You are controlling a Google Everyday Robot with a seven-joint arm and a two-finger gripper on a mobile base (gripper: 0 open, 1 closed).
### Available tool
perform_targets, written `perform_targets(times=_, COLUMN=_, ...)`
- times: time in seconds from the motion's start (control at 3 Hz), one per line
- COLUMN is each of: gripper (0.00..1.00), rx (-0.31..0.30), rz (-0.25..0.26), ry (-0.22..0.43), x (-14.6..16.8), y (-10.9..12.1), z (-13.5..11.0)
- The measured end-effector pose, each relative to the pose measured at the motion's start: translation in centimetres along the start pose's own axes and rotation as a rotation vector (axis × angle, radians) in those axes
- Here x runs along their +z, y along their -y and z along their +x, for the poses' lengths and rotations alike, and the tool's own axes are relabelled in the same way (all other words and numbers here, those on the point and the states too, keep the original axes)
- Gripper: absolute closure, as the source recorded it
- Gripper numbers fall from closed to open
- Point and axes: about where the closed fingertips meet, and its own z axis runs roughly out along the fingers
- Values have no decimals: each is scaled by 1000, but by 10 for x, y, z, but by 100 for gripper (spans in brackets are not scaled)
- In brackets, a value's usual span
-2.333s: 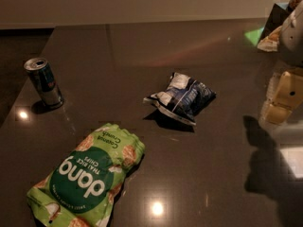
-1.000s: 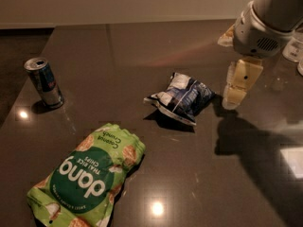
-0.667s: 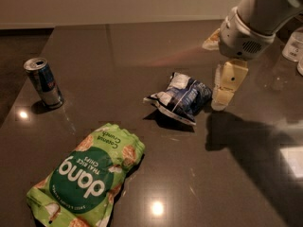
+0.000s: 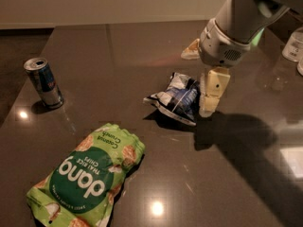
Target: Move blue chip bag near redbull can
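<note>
Barely begun: end effector, fully open, hangs beside the blue bag; can well apart, near the counter left edge.

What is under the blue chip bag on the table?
The blue chip bag lies on the dark table; only its shadow shows beneath. The pincer stands at its right edge, hiding that side, so anything there cannot be seen.

Blue chip bag: dark navy, white patches, silvery edges. Redbull can: blue and silver, small red mark, silver top. Green bag: bright green, darker disc, white "dang" lettering; gripper cream, just right of the blue chip bag, over glossy dark brown-grey surface.
</note>
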Motion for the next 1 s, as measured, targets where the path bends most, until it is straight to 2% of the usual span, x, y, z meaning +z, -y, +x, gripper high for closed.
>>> perform_targets(times=0.67, gripper=0, rx=-62, rz=-69, ry=-3, x=31, y=1, z=-13)
perform_targets(times=1.0, gripper=16, rx=-73, rz=-90, ry=-22, x=44, y=-1, z=-16)
